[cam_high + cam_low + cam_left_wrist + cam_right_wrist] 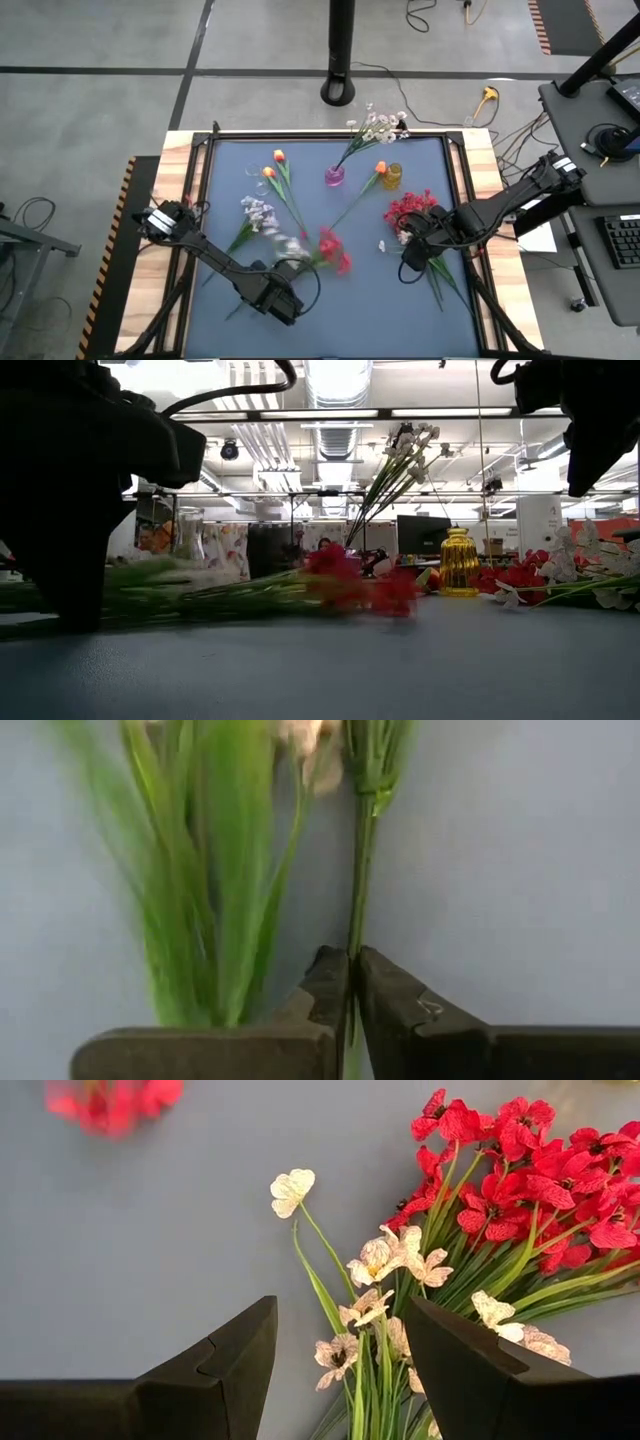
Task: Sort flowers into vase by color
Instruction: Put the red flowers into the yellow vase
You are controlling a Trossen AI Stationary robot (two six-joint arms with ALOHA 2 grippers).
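Note:
My left gripper stands near the table's front edge, shut on a thin green stem. That stem runs to a blurred spray with red blossoms. My right gripper hovers open above white blossoms, beside a red cluster lying on the mat. Three orange tulips and a pale spray also lie there. A pink vase holds a white spray. A yellow vase is empty. My left gripper pinches the thin green stem between its two fingertips, well below the blossoms. The fingers point steeply down from above and lie across the stem. The spray stretches low over the mat toward the right. Whether it is lifted clear, I cannot tell.
The blue mat sits in a black frame on a wooden table. Loose green blades lie beside the held stem. Bare mat lies along the near edge between the two arms. A black pole base stands beyond the far edge.

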